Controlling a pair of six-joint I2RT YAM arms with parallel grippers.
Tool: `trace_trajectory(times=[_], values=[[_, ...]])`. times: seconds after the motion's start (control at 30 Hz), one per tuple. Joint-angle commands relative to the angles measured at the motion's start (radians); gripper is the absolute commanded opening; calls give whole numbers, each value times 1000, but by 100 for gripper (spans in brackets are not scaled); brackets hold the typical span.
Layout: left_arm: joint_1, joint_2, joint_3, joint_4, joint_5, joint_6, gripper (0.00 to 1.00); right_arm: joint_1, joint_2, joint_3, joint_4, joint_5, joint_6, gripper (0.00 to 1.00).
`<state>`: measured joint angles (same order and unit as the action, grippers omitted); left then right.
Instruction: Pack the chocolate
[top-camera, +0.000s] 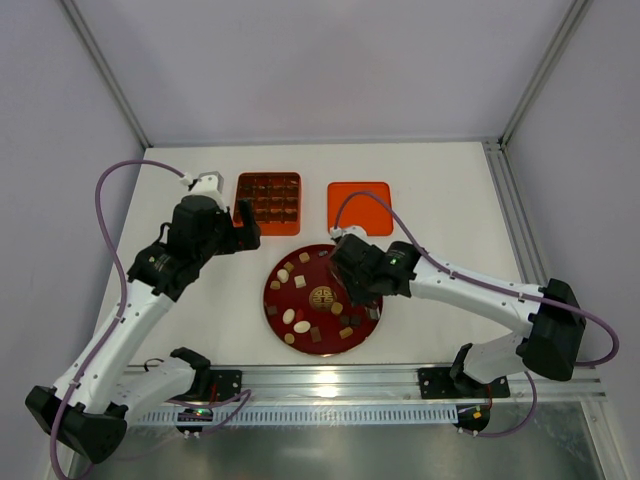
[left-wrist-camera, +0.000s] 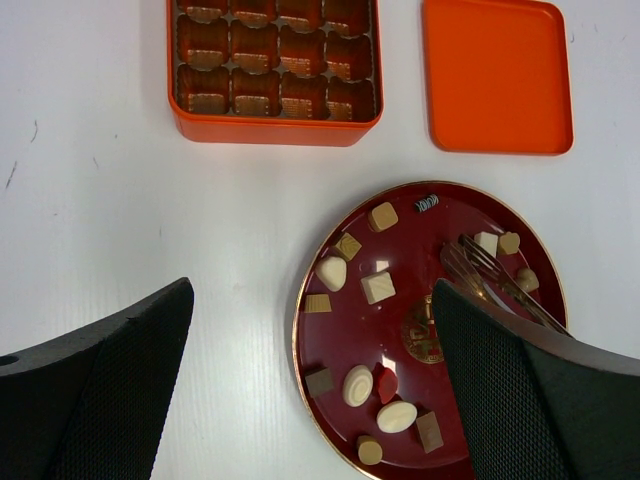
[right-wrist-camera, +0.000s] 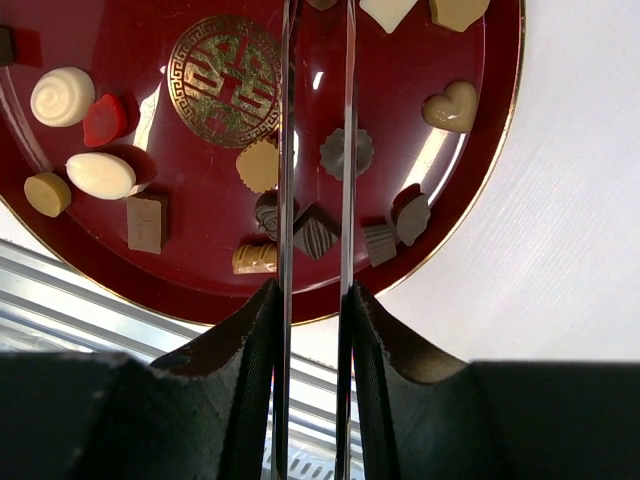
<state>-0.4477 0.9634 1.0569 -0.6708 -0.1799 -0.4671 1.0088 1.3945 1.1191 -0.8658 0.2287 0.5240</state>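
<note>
White table (top-camera: 440, 190) with orange box (left-wrist-camera: 270, 132), lid (left-wrist-camera: 497, 75) (beside it), red plate (left-wrist-camera: 335, 340)

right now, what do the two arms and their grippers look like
Both arms are white tubes with bulky black joints: left arm, right arm. A thin purple cable runs along each. The left gripper and right gripper have black wedge-shaped fingers with finely ribbed inner faces.

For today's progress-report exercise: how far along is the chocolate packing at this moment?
Done: lid off, lying beside the box. In hand: right gripper holds tongs over the plate. Remaining: the chocolates lie on the plate; box cells look unfilled.
</note>
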Motion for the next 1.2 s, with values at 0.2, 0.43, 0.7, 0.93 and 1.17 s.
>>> trace_trajectory(times=[0.2, 0.43, 0.7, 0.93, 1.17], values=[[1, -22, 20, 30, -7, 5, 100, 1, -20, 192, -41, 77, -53, 30], [3, -31, 43, 13, -20, 10, 100, -53, 46, 306, 72, 74, -125, 30], [3, -40, 83, -24, -32, 25, 100, -156, 275, 531, 281, 41, -240, 30], [3, -46, 107, -58, -43, 36, 100, -210, 518, 741, 347, 12, -298, 30], [3, -54, 110, -73, -47, 33, 100, -219, 664, 873, 350, -17, -306, 30]])
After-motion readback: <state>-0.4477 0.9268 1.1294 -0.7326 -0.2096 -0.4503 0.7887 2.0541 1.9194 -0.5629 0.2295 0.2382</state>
